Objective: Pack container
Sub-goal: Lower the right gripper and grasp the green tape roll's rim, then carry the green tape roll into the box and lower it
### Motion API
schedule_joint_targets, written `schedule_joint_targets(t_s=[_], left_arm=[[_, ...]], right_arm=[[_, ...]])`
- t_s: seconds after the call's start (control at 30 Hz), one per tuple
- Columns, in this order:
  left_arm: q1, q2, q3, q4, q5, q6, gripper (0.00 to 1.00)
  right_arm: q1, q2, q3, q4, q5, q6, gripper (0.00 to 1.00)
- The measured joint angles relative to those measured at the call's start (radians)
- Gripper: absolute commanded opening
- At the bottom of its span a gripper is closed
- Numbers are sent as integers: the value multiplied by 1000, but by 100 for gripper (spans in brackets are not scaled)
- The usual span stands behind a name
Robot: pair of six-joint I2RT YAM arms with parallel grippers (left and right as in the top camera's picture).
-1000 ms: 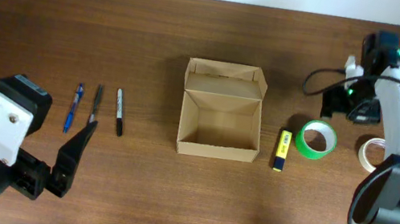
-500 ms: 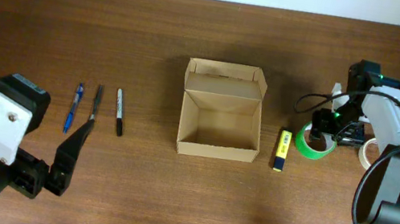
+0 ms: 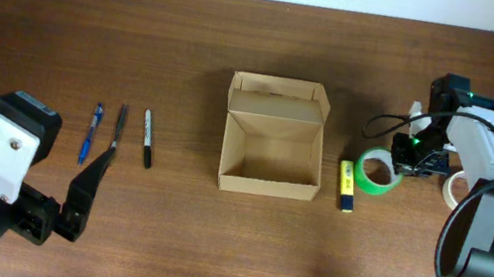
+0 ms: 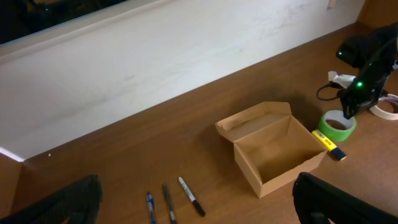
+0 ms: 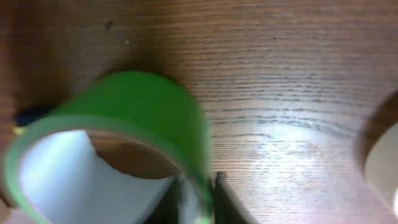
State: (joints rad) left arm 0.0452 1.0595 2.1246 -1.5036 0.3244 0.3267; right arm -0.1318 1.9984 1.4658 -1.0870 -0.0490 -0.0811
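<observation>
Wooden table (image 3: 209,243): your box (image 3: 266,188) looks light, thin cardboard, easily crushed; grip a side wall. At its 3 o'clock, right gripper (image 5: 198,193) pinches green tape (image 5: 149,99).

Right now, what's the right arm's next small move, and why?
Probably lift the tape straight up before carrying it. The right gripper pinches its wall, and the roll sits tilted close beside the highlighter, so dragging it sideways could knock that. The box beyond is open and looks empty.
</observation>
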Motion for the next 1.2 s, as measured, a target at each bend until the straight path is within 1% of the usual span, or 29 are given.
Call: schedule_joint_targets(t_s=[0.37, 0.5, 0.63, 0.87, 0.97, 1.03, 1.2], left_arm=[[0, 0, 0, 0, 0, 0, 99], [0, 0, 0, 0, -2, 0, 99], [0, 0, 0, 0, -7, 0, 99], [0, 0, 0, 0, -11, 0, 99], [0, 0, 0, 0, -11, 0, 99], [0, 0, 0, 0, -11, 0, 99], [0, 0, 0, 0, -11, 0, 99]], right_arm=[[0, -2, 0, -2, -4, 9, 4], [0, -29, 0, -16, -5, 22, 4], [0, -132, 37, -79, -5, 27, 4], [12, -422, 245, -184, 11, 60, 4], [67, -521, 273, -238, 39, 73, 4], [144, -551, 275, -270, 53, 82, 4], [372, -499, 275, -259, 62, 105, 4]])
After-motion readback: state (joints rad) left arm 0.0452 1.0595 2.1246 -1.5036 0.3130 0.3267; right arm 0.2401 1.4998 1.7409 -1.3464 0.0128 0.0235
